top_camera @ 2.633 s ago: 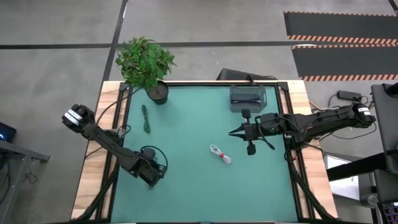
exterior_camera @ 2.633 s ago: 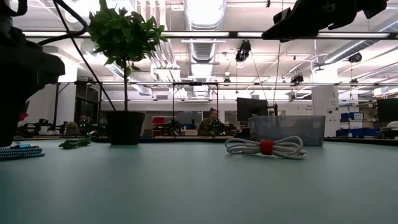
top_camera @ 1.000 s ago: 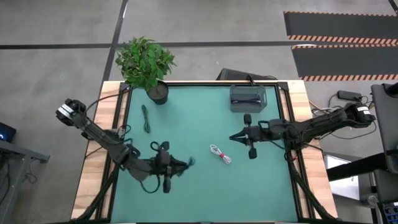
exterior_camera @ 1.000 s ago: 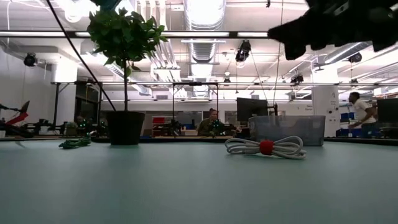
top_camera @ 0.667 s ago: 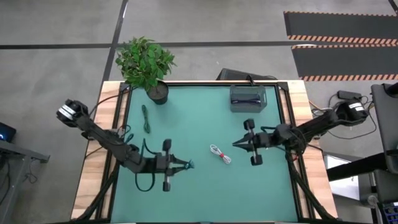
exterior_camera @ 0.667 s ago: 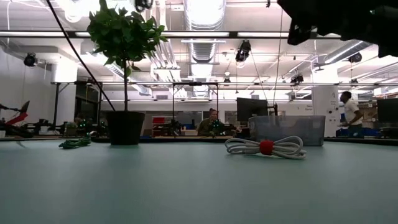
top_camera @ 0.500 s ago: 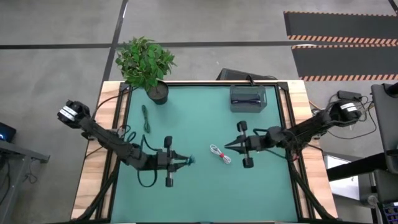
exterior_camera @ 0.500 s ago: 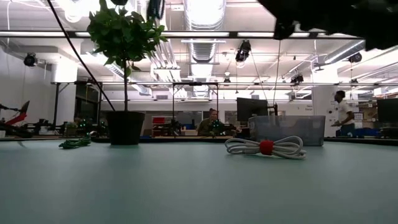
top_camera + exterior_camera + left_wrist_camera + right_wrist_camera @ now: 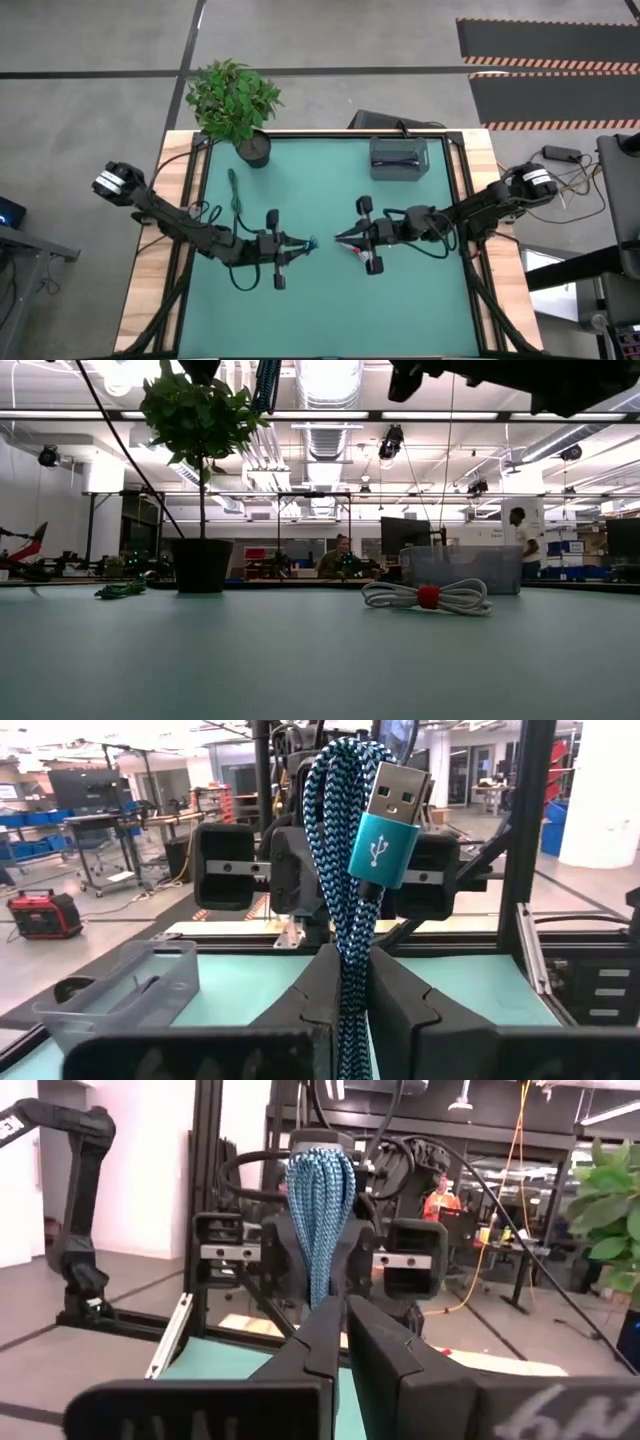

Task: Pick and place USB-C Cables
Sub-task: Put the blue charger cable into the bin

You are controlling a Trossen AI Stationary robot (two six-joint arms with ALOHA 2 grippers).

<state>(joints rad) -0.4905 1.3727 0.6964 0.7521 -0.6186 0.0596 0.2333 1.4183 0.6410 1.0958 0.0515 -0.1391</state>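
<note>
My left gripper [image 9: 300,245] is shut on a light blue braided USB-C cable bundle [image 9: 338,840] and holds it above the middle of the green mat. My right gripper [image 9: 340,239] is shut and empty; it points at the left one from the table's right, a short gap away. A white cable with a red tie [image 9: 427,597] lies flat on the mat, partly under the right gripper in the high view. A dark green cable [image 9: 235,190] lies on the mat at the far left. My left gripper pinches the looped strands of the blue bundle [image 9: 350,935] between its two fingers, several strands at once. The fingers lie level and point toward the table's right. The bundle sticks out past the fingertips with its teal plug [image 9: 390,830] at the free end, clear of the mat.
A clear plastic bin [image 9: 398,157] stands at the far edge, right of centre. A potted plant [image 9: 235,100] stands at the far left corner. The mat's near half [image 9: 330,320] is bare. People move in the room beyond the table.
My left gripper has carried the blue cable a little toward the table's right and far edge, still shut on it. My right gripper, shut, has travelled toward the table's left and slightly nearer, over the white cable, closing on the left gripper. The white cable has stayed put.
</note>
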